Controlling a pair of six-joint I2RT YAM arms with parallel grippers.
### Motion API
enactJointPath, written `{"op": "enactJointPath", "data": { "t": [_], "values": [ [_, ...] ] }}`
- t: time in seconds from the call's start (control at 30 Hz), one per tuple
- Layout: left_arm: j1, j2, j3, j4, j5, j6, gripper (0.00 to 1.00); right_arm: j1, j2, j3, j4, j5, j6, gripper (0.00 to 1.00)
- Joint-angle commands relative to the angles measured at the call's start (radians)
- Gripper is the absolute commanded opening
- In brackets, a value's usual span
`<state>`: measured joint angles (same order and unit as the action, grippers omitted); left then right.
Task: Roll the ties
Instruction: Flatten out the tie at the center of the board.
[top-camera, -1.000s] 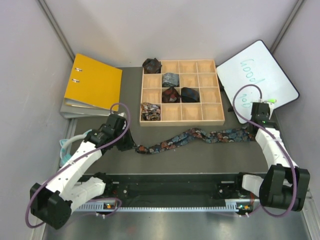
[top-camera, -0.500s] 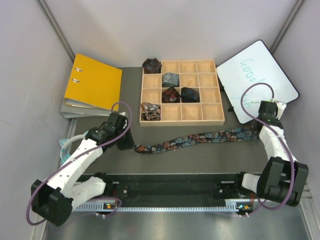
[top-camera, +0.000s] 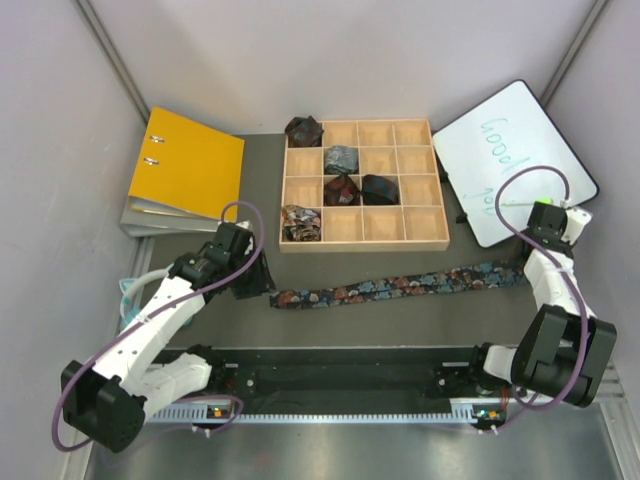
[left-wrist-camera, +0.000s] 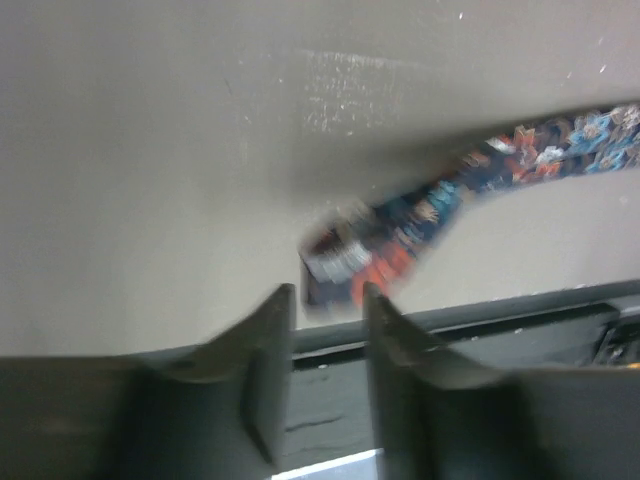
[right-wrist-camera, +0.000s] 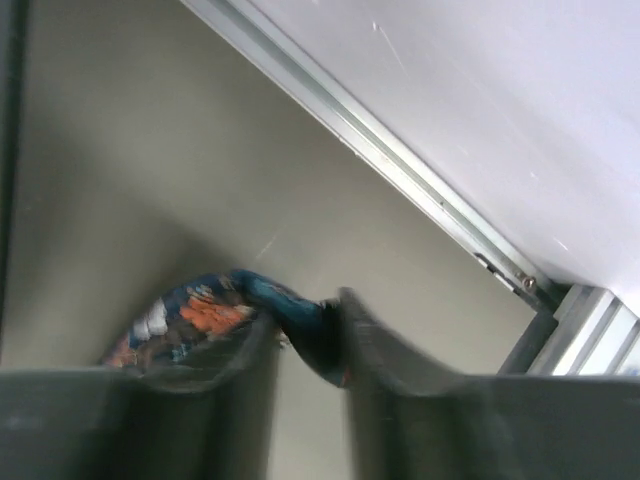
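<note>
Grey table (top-camera: 350, 325) carries 1 navy floral tie (top-camera: 400, 287), stretched flat left to right. Left jaws stand spread and empty at its end. Right jaws straddle the other end; whether they pinch it I cannot tell. It seems laid out, so next comes pinching 1 end to start rolling.

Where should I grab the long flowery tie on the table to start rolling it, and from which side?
I'd grip the tie at its left end, just beyond the left pincer. It lies flat and almost straight across the table, so that end is free with bare surface around it. Come straight down from above, jaws across its narrow width.
</note>
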<state>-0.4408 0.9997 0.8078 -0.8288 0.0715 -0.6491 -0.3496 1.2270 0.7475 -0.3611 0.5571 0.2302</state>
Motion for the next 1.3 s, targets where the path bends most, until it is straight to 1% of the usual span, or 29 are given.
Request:
{"op": "enactJointPath", "data": {
  "t": [0.0, 0.03, 0.07, 0.1, 0.17, 0.27, 0.33, 0.37, 0.4, 0.43, 0.47, 0.53, 0.57, 0.6, 0.63, 0.67, 0.73, 0.83, 0.87, 0.93, 0.97, 1.03, 1.07, 1.13, 1.17, 1.27],
  "values": [
    [0.005, -0.004, 0.008, 0.008, 0.027, 0.008, 0.69, -0.009, 0.017, 0.027, 0.002, 0.058, 0.111, 0.55],
    [0.005, -0.006, 0.011, 0.007, 0.028, 0.011, 0.73, -0.009, -0.004, 0.015, -0.009, 0.070, 0.132, 0.74],
    [0.005, -0.013, 0.014, 0.004, 0.028, 0.011, 0.75, -0.009, -0.018, 0.012, -0.015, 0.076, 0.145, 0.99],
    [0.005, -0.016, 0.024, -0.006, 0.021, 0.016, 0.77, -0.011, -0.029, 0.012, -0.025, 0.095, 0.171, 0.99],
    [0.005, -0.024, 0.033, -0.012, 0.016, 0.020, 0.78, -0.012, -0.053, 0.033, -0.071, 0.104, 0.199, 0.99],
    [0.005, -0.029, 0.041, -0.012, 0.011, 0.031, 0.77, -0.012, -0.099, 0.079, -0.122, 0.012, 0.234, 0.99],
    [0.005, -0.030, 0.042, -0.003, 0.014, 0.046, 0.75, -0.012, -0.136, 0.105, -0.163, -0.180, 0.258, 0.99],
    [0.005, -0.027, 0.044, 0.002, 0.011, 0.051, 0.75, -0.009, -0.176, 0.101, -0.156, -0.285, 0.255, 0.96],
    [0.005, -0.024, 0.051, 0.006, 0.014, 0.060, 0.74, 0.003, -0.196, 0.092, -0.130, -0.489, 0.251, 0.84],
    [0.005, -0.023, 0.053, 0.017, 0.020, 0.063, 0.74, 0.033, -0.210, 0.078, -0.137, -0.525, 0.268, 0.99],
    [0.005, -0.012, 0.054, 0.026, 0.025, 0.063, 0.72, 0.146, -0.234, 0.076, -0.148, -0.508, 0.274, 0.99],
    [0.005, 0.002, 0.048, 0.052, 0.039, 0.059, 0.71, 0.268, -0.238, 0.085, -0.197, -0.479, 0.255, 0.99],
    [0.005, 0.022, 0.047, 0.094, 0.068, 0.057, 0.69, 0.328, -0.233, 0.093, -0.225, -0.476, 0.245, 0.99],
    [0.005, 0.031, 0.042, 0.111, 0.080, 0.046, 0.68, 0.400, -0.225, 0.099, -0.245, -0.511, 0.250, 0.99],
    [0.004, 0.059, 0.042, 0.129, 0.097, 0.042, 0.67, 0.423, -0.224, 0.096, -0.257, -0.551, 0.254, 0.99],
    [0.004, 0.074, 0.053, 0.151, 0.117, 0.036, 0.64, 0.438, -0.227, 0.087, -0.253, -0.645, 0.259, 0.99],
    [0.001, 0.121, 0.062, 0.171, 0.129, 0.028, 0.61, 0.486, -0.241, 0.064, -0.262, -0.669, 0.276, 0.99],
    [-0.024, 0.190, 0.091, 0.207, 0.126, 0.020, 0.58, 0.550, -0.248, 0.049, -0.266, -0.657, 0.287, 0.92],
    [-0.036, 0.210, 0.112, 0.214, 0.117, 0.017, 0.57, 0.564, -0.244, 0.046, -0.263, -0.657, 0.297, 0.84],
    [-0.082, 0.272, 0.135, 0.232, 0.084, 0.002, 0.56, 0.589, -0.212, 0.039, -0.253, -0.671, 0.302, 0.73],
    [-0.096, 0.292, 0.157, 0.240, 0.074, -0.004, 0.55, 0.600, -0.198, 0.039, -0.237, -0.671, 0.304, 0.59],
    [-0.134, 0.354, 0.180, 0.264, 0.042, -0.024, 0.52, 0.632, -0.164, 0.035, -0.219, -0.674, 0.293, 0.48],
    [-0.145, 0.376, 0.198, 0.273, 0.033, -0.030, 0.51, 0.641, -0.124, 0.038, -0.213, -0.666, 0.278, 0.41],
    [-0.174, 0.442, 0.217, 0.301, 0.005, -0.050, 0.48, 0.650, -0.087, 0.039, -0.193, -0.664, 0.259, 0.33],
    [-0.182, 0.465, 0.238, 0.309, -0.002, -0.055, 0.47, 0.652, -0.045, 0.039, -0.187, -0.671, 0.250, 0.31],
    [-0.206, 0.554, 0.286, 0.335, -0.025, -0.076, 0.44, 0.655, 0.011, 0.042, -0.156, -0.663, 0.232, 0.31]
  ]
}}
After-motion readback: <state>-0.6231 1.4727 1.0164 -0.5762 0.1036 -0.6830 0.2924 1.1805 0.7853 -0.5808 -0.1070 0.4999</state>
